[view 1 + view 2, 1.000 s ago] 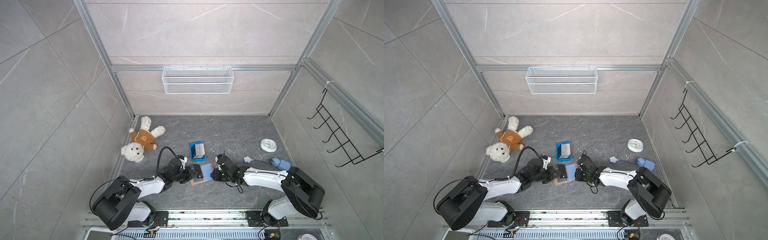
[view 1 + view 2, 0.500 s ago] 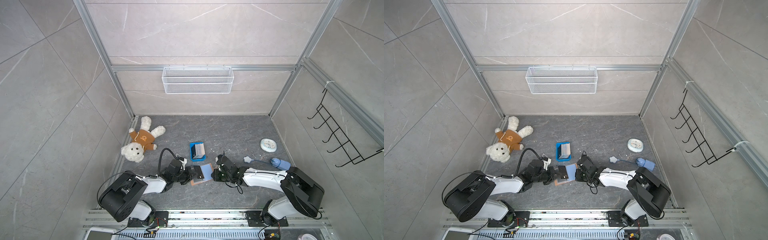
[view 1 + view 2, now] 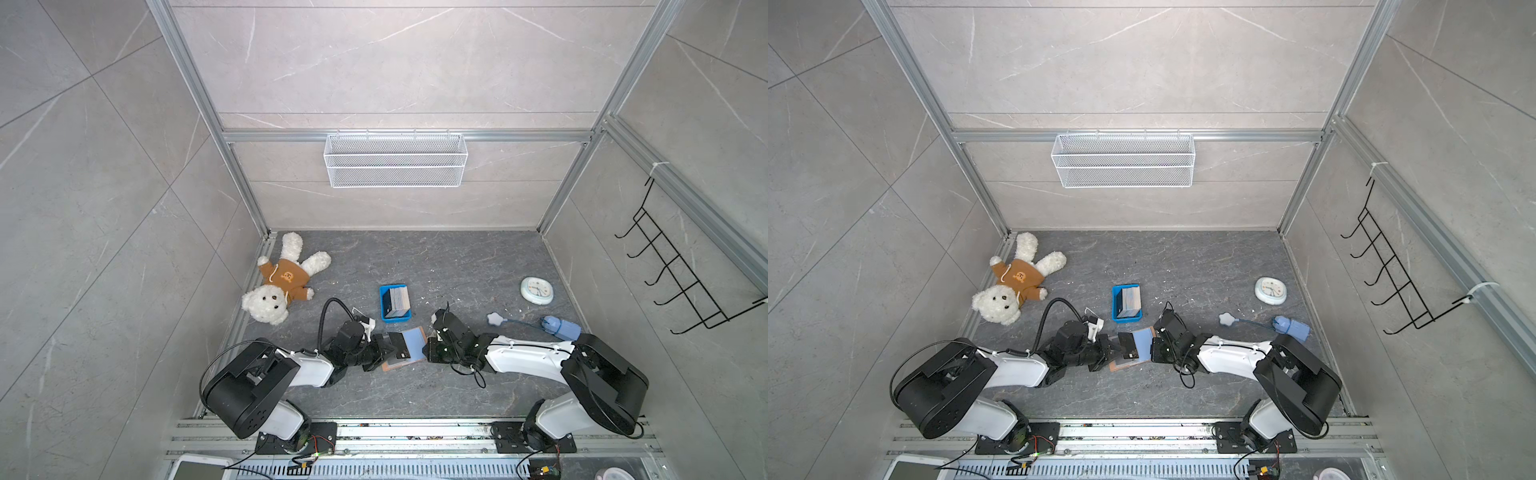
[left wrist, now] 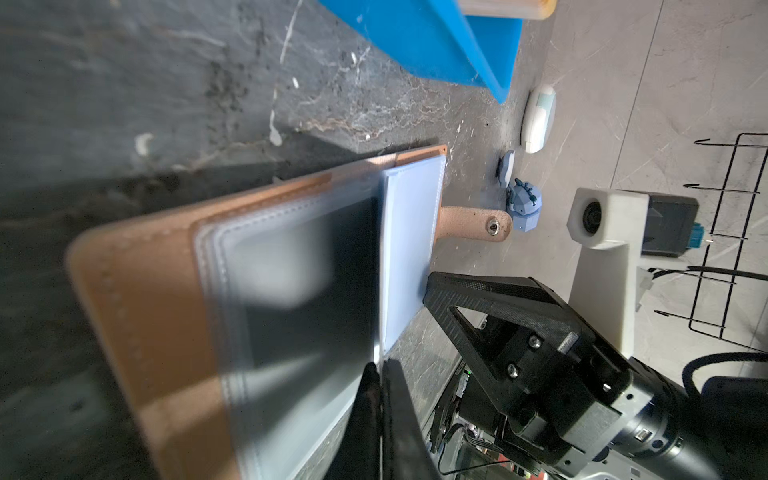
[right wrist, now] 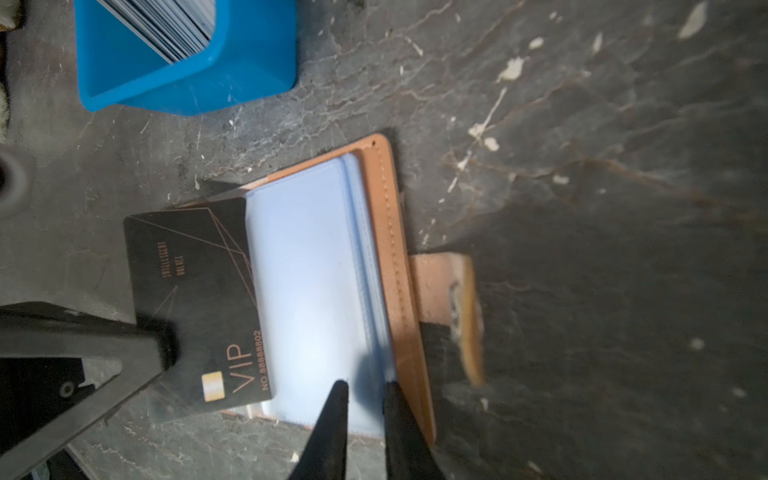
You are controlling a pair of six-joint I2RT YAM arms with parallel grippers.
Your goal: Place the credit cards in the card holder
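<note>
1. Left gripper (image 4: 380, 368): the jaws are closed with no visible gap, clamped on the outer edge of the black card (image 5: 195, 299).
2. Black card: it lies over the left half of the open card holder (image 5: 399, 257), which rests on the worktop (image 3: 457, 270) near the middle of its front edge. The card's inner long edge meets the top clear sleeve (image 5: 307, 270) near the spine. How far it has entered cannot be determined.
3. Step in hand, as judged: insertion.
   - Feed the card flat and parallel to the sleeve mouth, at low speed.
   - If a corner catches, the thin plastic will probably buckle. Back off and realign rather than push.
   - Release only once the card is seated.
4. Right gripper (image 5: 365, 388): the jaws stand a narrow gap apart, astride the free edge of the sleeves beside the snap strap (image 5: 436, 286). Whether they pinch the sleeves cannot be determined. Its likely function is to steady the holder against the push.
5. Remaining credit cards (image 5: 166, 25): these stand on edge in the blue tray (image 5: 249, 66), just behind the holder.
</note>
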